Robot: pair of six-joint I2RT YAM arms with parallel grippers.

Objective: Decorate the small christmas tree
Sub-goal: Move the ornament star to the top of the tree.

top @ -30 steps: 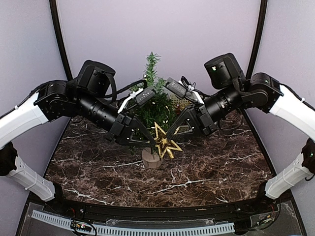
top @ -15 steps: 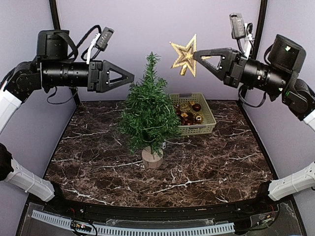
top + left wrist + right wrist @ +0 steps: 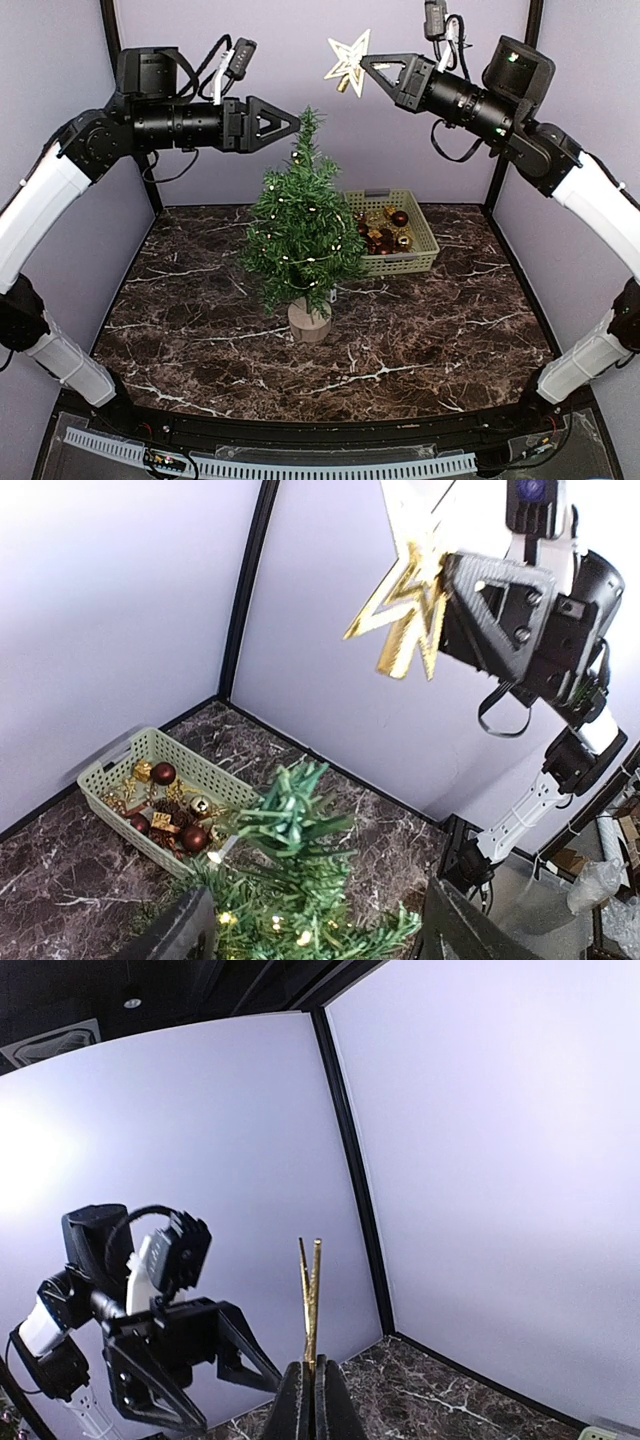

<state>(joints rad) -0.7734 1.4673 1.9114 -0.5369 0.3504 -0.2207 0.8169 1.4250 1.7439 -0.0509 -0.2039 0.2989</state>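
Note:
The small christmas tree point(image 3: 303, 235) stands in its tan stump base point(image 3: 309, 322) mid-table, small warm lights glowing among its needles. My left gripper point(image 3: 292, 124) is open, level with the tree tip and just left of it. In the left wrist view the tree top point(image 3: 290, 815) shows between the wide-apart fingers point(image 3: 180, 932) without touching them. My right gripper point(image 3: 368, 63) is shut on a gold star point(image 3: 347, 60), held high, above and right of the tree tip. The right wrist view shows the star point(image 3: 311, 1300) edge-on, rising from the closed right gripper point(image 3: 313, 1388).
A pale green basket point(image 3: 428, 250) of brown and gold baubles sits just right of the tree, also seen as the basket point(image 3: 105, 780) in the left wrist view. Purple walls with black corner posts enclose the dark marble table point(image 3: 430, 340).
Both arms rose from low in front of the tree. The left gripper opened and moved right to the tree tip. The right gripper carried the star up and leftward. Tree lights now glow.

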